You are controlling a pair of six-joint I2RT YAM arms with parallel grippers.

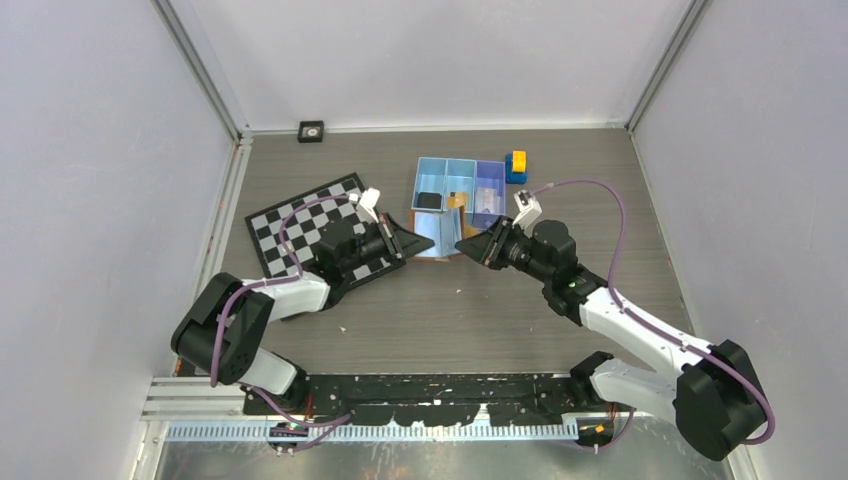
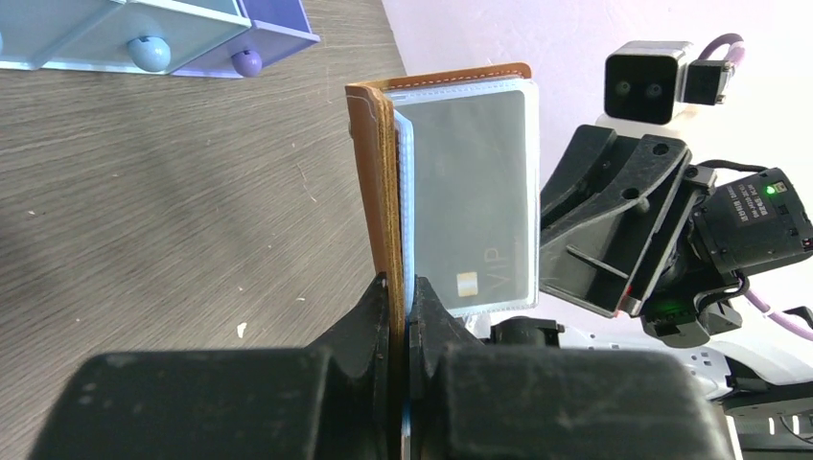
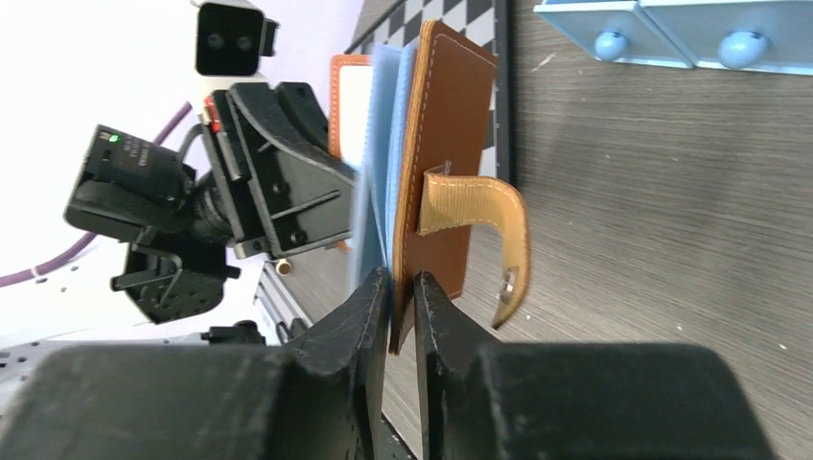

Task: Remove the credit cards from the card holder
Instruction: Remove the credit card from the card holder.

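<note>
Left of the blue tray (image 1: 447,160) lies a checkered board (image 1: 300,225). Just in front of the tray, the left gripper (image 2: 401,292) is clamped tight on one brown cover of the card holder (image 2: 372,172), which is open and on edge, and a grey card (image 2: 470,192) in its clear sleeve reads "VIP" beside a gold chip. The right gripper (image 3: 401,287) has a finger on either side of the other cover, whether pressing I cannot tell; the tray's left compartment holds a dark card (image 1: 430,200), its right one a pale card (image 1: 488,197), and a yellow-and-blue block (image 1: 517,166) sits just right of the tray.
</note>
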